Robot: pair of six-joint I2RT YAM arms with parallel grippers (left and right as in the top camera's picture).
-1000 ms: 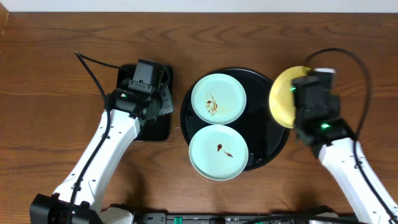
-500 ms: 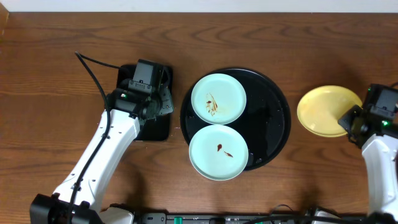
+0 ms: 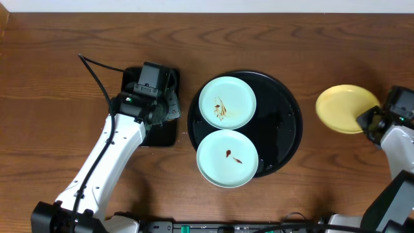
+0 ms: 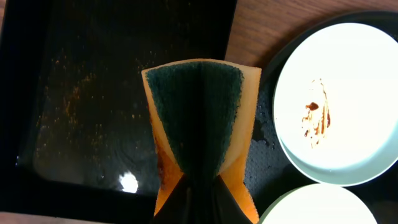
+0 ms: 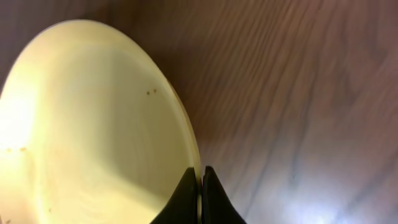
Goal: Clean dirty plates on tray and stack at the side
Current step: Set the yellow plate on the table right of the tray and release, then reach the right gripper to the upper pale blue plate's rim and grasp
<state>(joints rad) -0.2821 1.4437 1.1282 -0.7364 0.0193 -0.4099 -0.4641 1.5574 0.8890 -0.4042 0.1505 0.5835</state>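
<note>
Right gripper (image 5: 200, 180) pinches yellow plate (image 3: 343, 107) by its rim over bare table (image 3: 65, 52) near the right edge, well apart from round tray (image 3: 288, 123). Mint plates (image 3: 227, 102), both smeared, sit on the round tray. Left gripper (image 4: 202, 186) is clamped on sponge (image 4: 196, 99) over small tray (image 4: 74, 112).

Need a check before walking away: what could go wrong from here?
1. The right pincer pinches the yellow plate only by its rim, tilted over the table; it may slip or land hard.
2. The front mint plate seems to overhang the rim of the black tray; wiping it with the sponge could tip it.
</note>
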